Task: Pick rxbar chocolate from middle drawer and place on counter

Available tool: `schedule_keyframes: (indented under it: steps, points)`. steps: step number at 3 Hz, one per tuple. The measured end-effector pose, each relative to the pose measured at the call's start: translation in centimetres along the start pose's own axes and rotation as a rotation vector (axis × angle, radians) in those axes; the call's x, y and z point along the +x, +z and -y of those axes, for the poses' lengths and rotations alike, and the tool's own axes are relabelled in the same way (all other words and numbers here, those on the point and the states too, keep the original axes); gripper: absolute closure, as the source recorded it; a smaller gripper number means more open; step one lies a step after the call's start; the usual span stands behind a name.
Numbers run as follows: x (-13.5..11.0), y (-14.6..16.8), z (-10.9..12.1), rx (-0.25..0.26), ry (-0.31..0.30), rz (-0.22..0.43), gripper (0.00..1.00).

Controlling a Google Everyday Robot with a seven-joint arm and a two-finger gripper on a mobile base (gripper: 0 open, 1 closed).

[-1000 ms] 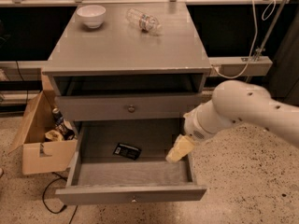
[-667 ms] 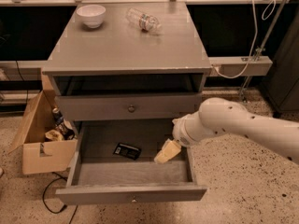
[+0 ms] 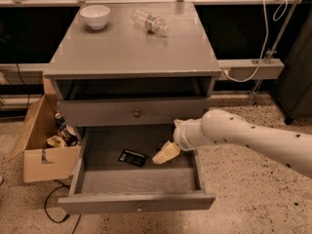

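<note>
The rxbar chocolate, a flat black bar with white print, lies on the floor of the open middle drawer, left of centre. My gripper reaches in from the right on a white arm and hangs inside the drawer, just right of the bar and apart from it. The counter is the grey cabinet top above.
A white bowl and a clear plastic bottle lying on its side sit at the back of the counter. The knobbed drawer front above is closed. An open cardboard box with clutter stands on the floor at the left.
My arm has swung left and lower into the drawer, bringing the gripper from the drawer's right side to just beside the bar. The bar has not moved.
</note>
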State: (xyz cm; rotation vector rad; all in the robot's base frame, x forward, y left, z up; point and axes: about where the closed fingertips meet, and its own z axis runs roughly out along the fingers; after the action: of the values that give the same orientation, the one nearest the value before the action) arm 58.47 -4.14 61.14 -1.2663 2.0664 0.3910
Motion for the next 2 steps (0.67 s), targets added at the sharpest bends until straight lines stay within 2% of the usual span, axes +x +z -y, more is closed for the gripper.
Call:
schedule_keyframes:
  steps: [1,2]
  points:
    - [2.4,6.4,-0.3,-0.019,-0.005,0.009,0.00]
    - [3.8,12.5,-0.5,-0.062,-0.012,0.014,0.00]
